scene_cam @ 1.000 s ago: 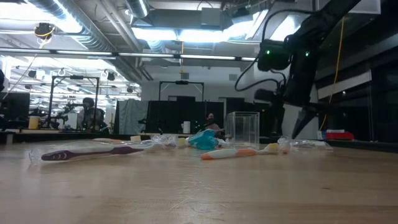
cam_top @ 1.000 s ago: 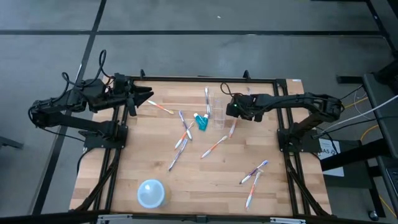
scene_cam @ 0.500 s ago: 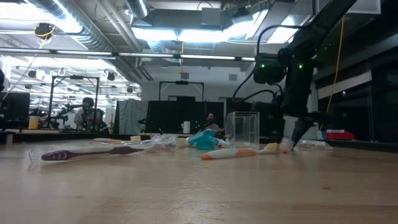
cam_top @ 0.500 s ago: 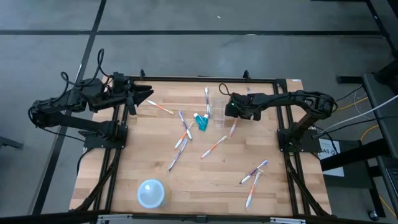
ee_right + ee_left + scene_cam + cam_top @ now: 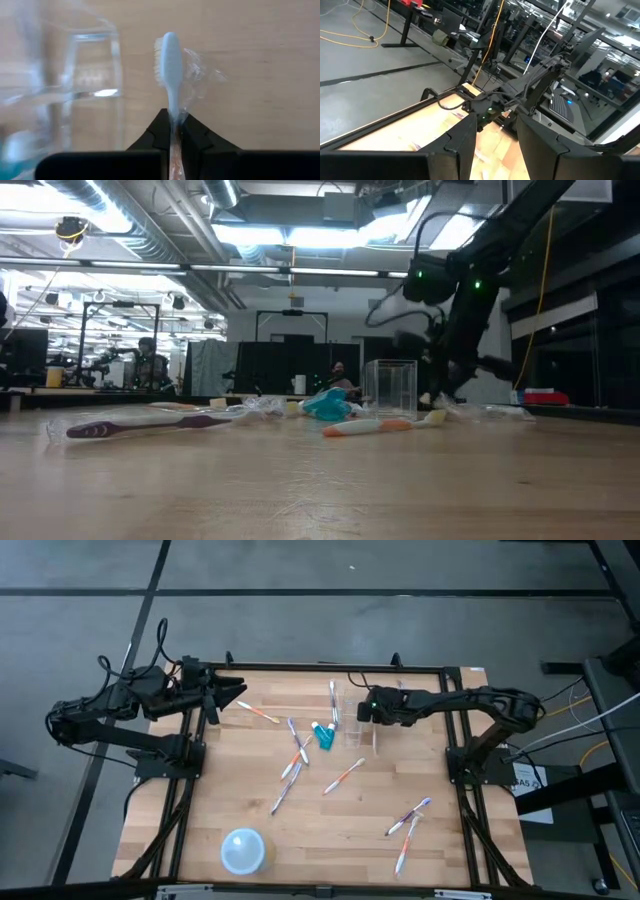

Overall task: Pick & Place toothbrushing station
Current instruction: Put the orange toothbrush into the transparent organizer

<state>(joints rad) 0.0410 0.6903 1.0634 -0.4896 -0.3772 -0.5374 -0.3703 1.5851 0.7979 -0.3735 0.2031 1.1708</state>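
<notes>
Right claw (image 5: 171, 131) closed since earlier, pinching one toothbrush (image 5: 171, 65); one cup (image 5: 92, 90) beside.

Wrapped toothbrush (image 5: 171, 70) beside clear cup (image 5: 92, 80)

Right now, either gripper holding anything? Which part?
Right gripper is shut on a toothbrush, pinching its handle just below the head, beside the clear cup. Left gripper is open, holding nothing.
</notes>
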